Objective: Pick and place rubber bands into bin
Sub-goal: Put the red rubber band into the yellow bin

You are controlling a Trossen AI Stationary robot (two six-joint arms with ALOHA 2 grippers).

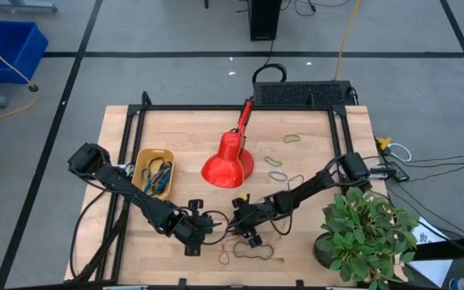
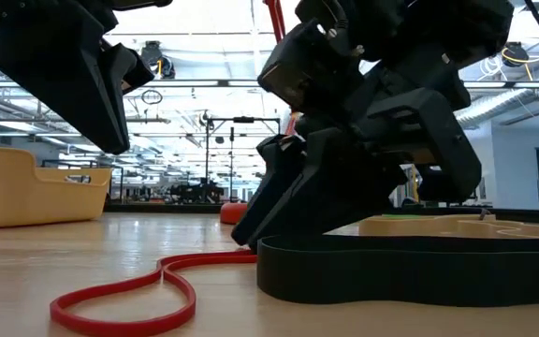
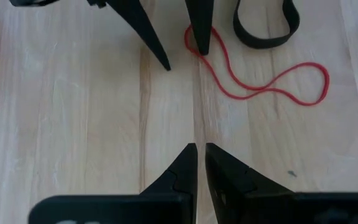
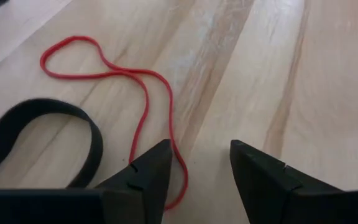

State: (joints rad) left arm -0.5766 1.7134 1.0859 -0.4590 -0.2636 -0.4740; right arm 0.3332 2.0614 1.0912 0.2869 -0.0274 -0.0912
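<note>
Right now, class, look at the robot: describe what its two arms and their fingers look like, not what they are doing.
Both arms are dark, jointed, with black cables running alongside. The left gripper ends in two flat black fingers, wedge-shaped and tapering to pointed tips. The right gripper has the same matte black tapered fingers, with a small notch near each tip. No markings show.

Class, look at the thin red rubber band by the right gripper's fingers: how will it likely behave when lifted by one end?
The red rubber band lies in loose bends on the table, so it is probably floppy and would droop. It looks very thin, so likely light. With the right gripper around only one strand, it might slip out.
</note>
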